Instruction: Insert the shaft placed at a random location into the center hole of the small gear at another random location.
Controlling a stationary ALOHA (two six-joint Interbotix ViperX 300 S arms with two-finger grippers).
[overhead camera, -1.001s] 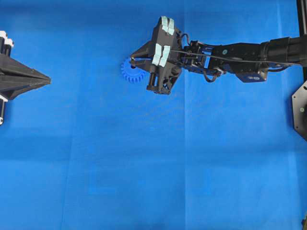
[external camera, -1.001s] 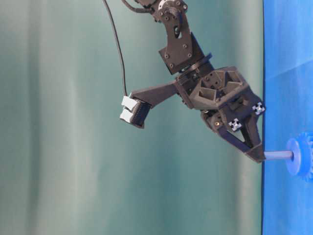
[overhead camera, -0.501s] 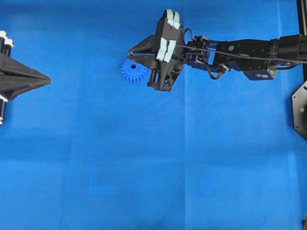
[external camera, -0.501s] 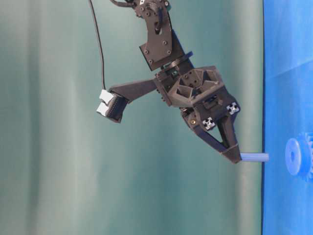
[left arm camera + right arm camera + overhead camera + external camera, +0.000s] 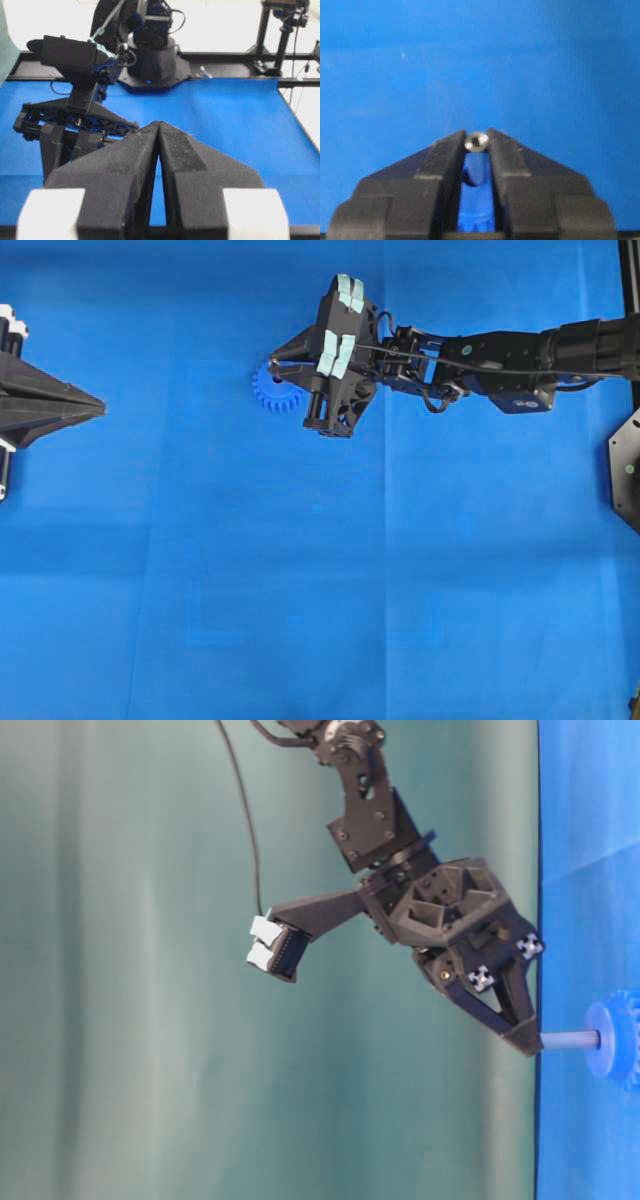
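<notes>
Black right gripper [image 5: 524,1042] was pinching the shaft [image 5: 570,1040] at its tips, jaws nearly together with only the pin between them. In your right wrist view the shaft's shiny grey end [image 5: 476,142] sat clamped right at the fingertips [image 5: 451,150]. From table level, the shaft's far end met the hub of the small gear [image 5: 612,1053], in line with the center hole; the hole itself was hidden by the pin, so you couldn't tell how deep it sat. Overhead, the gear [image 5: 270,392] lay flat on the blue mat [image 5: 300,590], partly covered by the right gripper [image 5: 279,367]. Nothing else stood near it. Left gripper [image 5: 98,405] was pressed together, holding nothing, parked well apart at the mat's left edge. Count: one shaft, one gear, two grippers.
</notes>
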